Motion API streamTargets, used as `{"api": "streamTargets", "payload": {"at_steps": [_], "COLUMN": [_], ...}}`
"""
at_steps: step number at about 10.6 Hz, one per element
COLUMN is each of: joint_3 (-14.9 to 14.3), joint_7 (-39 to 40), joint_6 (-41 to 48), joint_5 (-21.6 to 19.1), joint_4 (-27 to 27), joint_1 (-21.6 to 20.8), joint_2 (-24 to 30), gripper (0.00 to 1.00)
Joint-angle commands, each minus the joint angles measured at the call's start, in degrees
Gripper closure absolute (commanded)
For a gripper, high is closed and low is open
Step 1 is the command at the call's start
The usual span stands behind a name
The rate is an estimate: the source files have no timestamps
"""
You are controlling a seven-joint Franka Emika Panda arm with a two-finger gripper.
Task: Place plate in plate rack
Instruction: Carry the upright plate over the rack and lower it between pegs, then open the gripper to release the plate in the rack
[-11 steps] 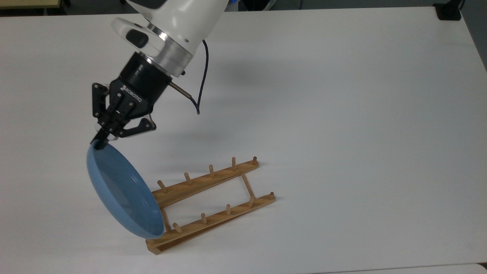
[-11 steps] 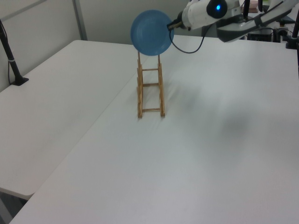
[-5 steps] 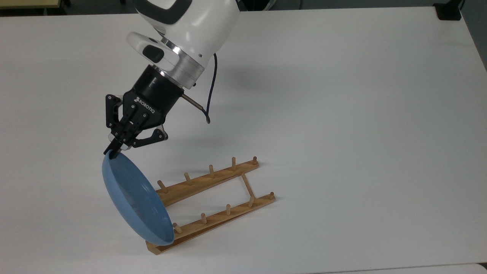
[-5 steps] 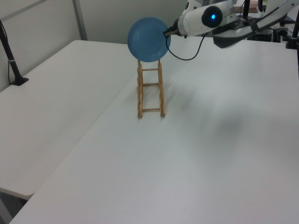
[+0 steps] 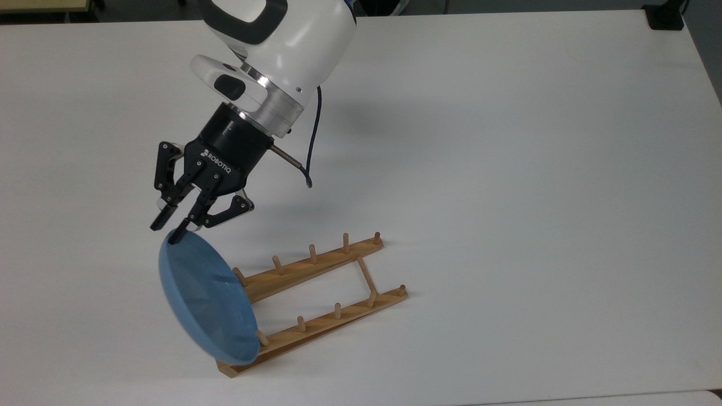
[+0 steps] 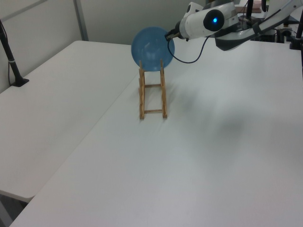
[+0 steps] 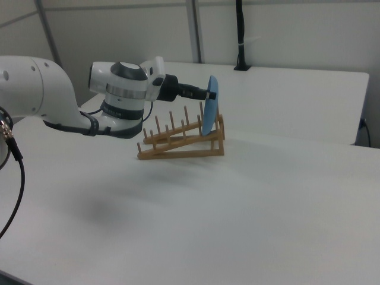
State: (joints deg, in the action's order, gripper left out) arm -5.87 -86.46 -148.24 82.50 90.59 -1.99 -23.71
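The light-blue plate (image 5: 207, 301) stands on edge at the top view's left end of the wooden plate rack (image 5: 316, 268), its lower rim down between the two rails, between the last two pairs of pegs. My gripper (image 5: 168, 231) is right beside the plate's top rim and is open; one fingertip (image 5: 178, 237) is at the rim, the other stands clear of it. In the left view the plate (image 6: 152, 42) stands at the far end of the rack (image 6: 141, 101), my gripper (image 6: 167, 34) at its upper right edge. The right view shows the plate (image 7: 209, 113) upright on the rack (image 7: 178, 148), my gripper (image 7: 208, 94) level with its top.
The rack rests on a wide white table (image 5: 507, 169). A black post base (image 5: 665, 16) sits at the top view's far right corner. A dark cable (image 5: 310, 152) hangs from my wrist.
My gripper has opened and let go of the plate's rim. The plate has dropped a little and moved to the top view's right, down into the rack's end slot.
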Motion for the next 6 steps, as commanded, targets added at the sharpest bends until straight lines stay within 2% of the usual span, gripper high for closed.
{"api": "streamTargets", "payload": {"at_steps": [1,3,4,6], "joint_3": [-0.46,-0.37,-0.28,-0.02], "joint_7": [-2.67,-2.67,-2.32,2.05], "joint_6": [1.64,1.64,1.55,1.55], "joint_5": [1.34,-0.4,-4.42,-17.22], "joint_4": [-0.95,-1.12,-2.34,-2.53], "joint_1": [-0.91,-0.74,-0.48,-0.3], "joint_2": [-0.29,0.67,2.07,4.71], "gripper": [0.0,0.0,0.0,0.0]}}
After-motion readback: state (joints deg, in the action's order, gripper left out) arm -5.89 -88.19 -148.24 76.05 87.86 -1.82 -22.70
